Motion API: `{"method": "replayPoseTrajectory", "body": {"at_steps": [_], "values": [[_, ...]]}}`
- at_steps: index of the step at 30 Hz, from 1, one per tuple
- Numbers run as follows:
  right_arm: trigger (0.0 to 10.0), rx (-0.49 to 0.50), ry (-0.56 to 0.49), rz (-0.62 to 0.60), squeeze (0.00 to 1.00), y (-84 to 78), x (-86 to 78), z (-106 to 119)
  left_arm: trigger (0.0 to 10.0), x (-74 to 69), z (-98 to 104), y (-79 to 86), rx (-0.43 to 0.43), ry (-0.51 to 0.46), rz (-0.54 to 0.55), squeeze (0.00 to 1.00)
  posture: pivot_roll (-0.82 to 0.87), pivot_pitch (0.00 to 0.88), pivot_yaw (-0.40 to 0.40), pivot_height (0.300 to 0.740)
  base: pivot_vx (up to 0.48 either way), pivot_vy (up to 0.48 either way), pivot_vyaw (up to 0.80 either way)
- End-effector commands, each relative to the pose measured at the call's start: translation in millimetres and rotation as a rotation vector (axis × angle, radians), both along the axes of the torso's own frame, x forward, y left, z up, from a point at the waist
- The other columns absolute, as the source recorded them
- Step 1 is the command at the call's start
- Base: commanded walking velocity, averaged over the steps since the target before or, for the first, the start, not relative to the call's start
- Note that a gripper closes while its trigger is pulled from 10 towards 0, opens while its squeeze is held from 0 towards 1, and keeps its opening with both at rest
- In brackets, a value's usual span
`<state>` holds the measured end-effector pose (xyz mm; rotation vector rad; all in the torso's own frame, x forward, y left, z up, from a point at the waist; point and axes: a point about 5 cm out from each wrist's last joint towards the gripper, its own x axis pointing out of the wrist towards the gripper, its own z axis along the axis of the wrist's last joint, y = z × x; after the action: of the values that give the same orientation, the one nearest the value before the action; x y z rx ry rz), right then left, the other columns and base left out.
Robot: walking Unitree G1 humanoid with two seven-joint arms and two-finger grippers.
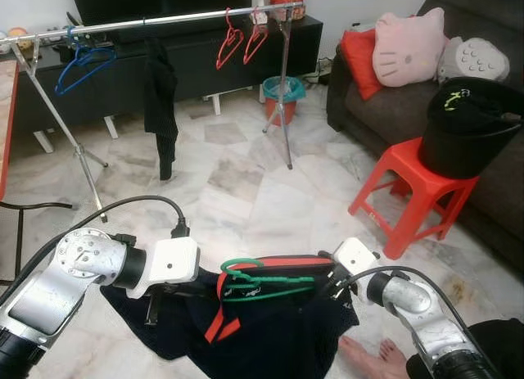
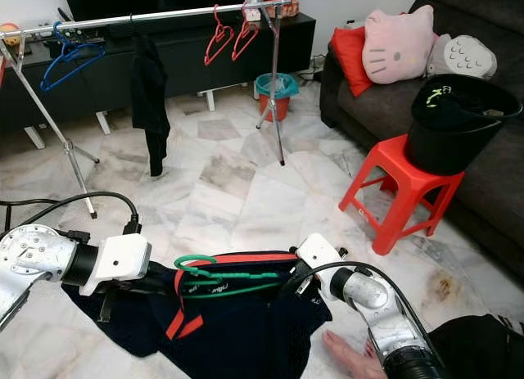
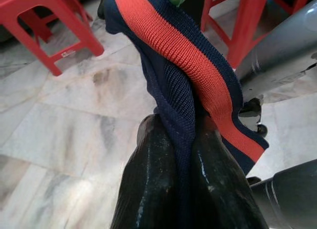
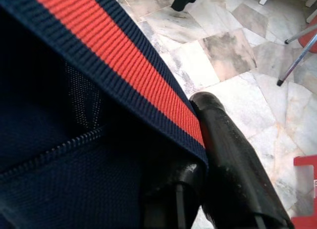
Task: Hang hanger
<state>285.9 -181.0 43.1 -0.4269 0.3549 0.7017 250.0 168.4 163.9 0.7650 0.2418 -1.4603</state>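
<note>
**Garment on its hanger is being held between both pincers, well short of the rail**

A green hanger [image 1: 266,279] is being held low in front of the robot, already threaded into a navy garment [image 1: 270,330] with a red-striped collar band. The garment is being stretched between the two arms: the left pincer [image 3: 190,155] is being kept clamped on a twisted fold of the striped band, and the right pincer [image 4: 200,155] is being kept closed on the band's other end, the cloth being pinched between its black fingers [image 4: 233,155]. The hanger's hook is being presented near the left pincer, pointing up.

The step in hand is judged to be the fitting of the garment onto the hanger, away from the clothes rail [image 1: 164,20], which is standing well apart across the marble floor [image 1: 237,182], with a blue hanger [image 1: 82,64], a dark hanging garment [image 1: 161,109] and two red hangers [image 1: 241,39] already on it.

For the next move, a letting go of the collar band by the right pincer, with the garment kept low in front of the robot, is being called for. A person's bare foot [image 1: 377,358] is lying close beside the right arm.
</note>
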Motion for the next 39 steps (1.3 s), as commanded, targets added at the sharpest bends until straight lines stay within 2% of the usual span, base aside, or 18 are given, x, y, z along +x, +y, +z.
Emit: {"method": "replayPoseTrajectory", "body": {"at_steps": [1, 4, 5, 6, 7, 13, 14, 15, 16, 21, 24, 27, 31, 32, 36, 39], "values": [[0.0, -0.033, 0.046, -0.021, 0.0, -8.7, -3.2, -7.0, 10.0, 3.4, 12.0, 0.5, -0.001, -0.056, -0.011, 0.0, -0.11, 0.0, -0.022, 0.74, 0.0, 0.0, 0.0], [0.0, -0.075, 0.062, -0.04, 0.0, -13.6, -4.4, -11.6, 10.0, 1.3, 10.7, 1.0, 0.007, -0.038, -0.02, 0.0, -0.11, 0.0, -0.022, 0.74, 0.0, 0.0, 0.0], [5.8, -0.074, 0.066, -0.049, 0.0, -13.9, -4.0, -12.3, 10.0, 0.8, 10.6, 0.3, 0.003, -0.033, -0.022, 0.0, -0.11, 0.0, -0.022, 0.74, 0.0, 0.0, 0.0], [5.8, -0.072, 0.069, -0.055, 0.0, -14.0, -3.7, -12.7, 10.0, 0.5, 10.6, -0.3, 0.0, -0.03, -0.023, 0.0, -0.11, 0.0, -0.022, 0.74, 0.0, 0.0, 0.0], [10.0, -0.064, 0.068, -0.08, 0.0, -13.9, -1.9, -12.9, 10.0, -0.4, 10.7, -2.3, -0.008, -0.024, -0.026, 0.0, -0.11, 0.0, -0.021, 0.74, 0.0, 0.0, 0.0], [10.0, -0.002, 0.055, -0.096, 0.0, -7.1, 3.8, -7.3, 10.0, -0.1, 12.8, -3.7, -0.026, -0.024, -0.022, 0.0, -0.11, 0.0, -0.021, 0.74, 0.0, 0.0, 0.0], [10.0, 0.019, 0.058, -0.101, 0.94, -6.7, 4.6, -6.1, 10.0, 0.0, 13.0, -3.8, -0.027, -0.024, -0.022, 0.0, -0.11, 0.0, -0.021, 0.74, 0.0, 0.0, 0.0], [10.0, 0.019, 0.058, -0.101, 0.94, -6.7, 4.6, -6.1, 10.0, 0.0, 13.0, -3.8, -0.027, -0.024, -0.022, 0.0, -0.11, 0.0, -0.021, 0.74, 0.0, 0.0, 0.0], [10.0, 0.037, 0.052, -0.099, 1.0, -6.6, 5.5, -4.0, 10.0, 0.1, 13.1, -4.0, -0.03, -0.023, -0.021, 0.0, -0.11, 0.0, -0.021, 0.74, 0.0, 0.0, 0.0], [10.0, 0.062, 0.044, -0.09, 1.0, -6.6, 6.1, 0.3, 10.0, 0.7, 12.6, -6.0, -0.031, -0.023, -0.021, 0.0, -0.11, 0.0, -0.021, 0.74, 0.0, 0.0, 0.0], [10.0, 0.119, 0.046, -0.031, 1.0, -2.9, 5.1, 8.5, 10.0, 3.1, 12.9, -8.5, -0.044, -0.03, -0.006, 0.0, -0.11, 0.0, -0.021, 0.74, 0.0, 0.0, 0.0], [10.0, 0.115, 0.05, -0.009, 1.0, -2.8, 4.5, 9.7, 10.0, 3.5, 12.8, -8.5, -0.048, -0.031, -0.002, 0.0, -0.11, 0.0, -0.021, 0.74, 0.0, 0.0, 0.0], [10.0, 0.099, 0.008, -0.046, 1.0, -9.9, 9.4, 15.9, 10.0, 7.3, 10.5, -6.8, -0.032, -0.044, 0.034, 0.0, -0.11, 0.0, -0.022, 0.74, 0.0, 0.0, 0.0], [10.0, 0.106, -0.027, -0.071, 0.0, -11.8, 13.5, 21.9, 10.0, 8.8, 8.6, -6.5, -0.031, -0.047, 0.045, 0.0, -0.11, 0.0, -0.021, 0.74, 0.0, 0.0, 0.0], [10.0, 0.182, -0.13, -0.111, 0.0, -11.4, 20.2, 41.5, 10.0, 15.0, 4.2, -6.7, -0.05, -0.066, 0.102, 0.0, -0.12, 0.0, -0.02, 0.74, 0.0, 0.0, 0.0], [10.0, 0.214, -0.163, -0.131, 0.0, -11.0, 21.7, 47.0, 10.0, 20.3, 1.0, -6.1, -0.061, -0.077, 0.147, 0.0, -0.12, 0.0, -0.02, 0.74, 0.0, 0.0, 0.0]]}}
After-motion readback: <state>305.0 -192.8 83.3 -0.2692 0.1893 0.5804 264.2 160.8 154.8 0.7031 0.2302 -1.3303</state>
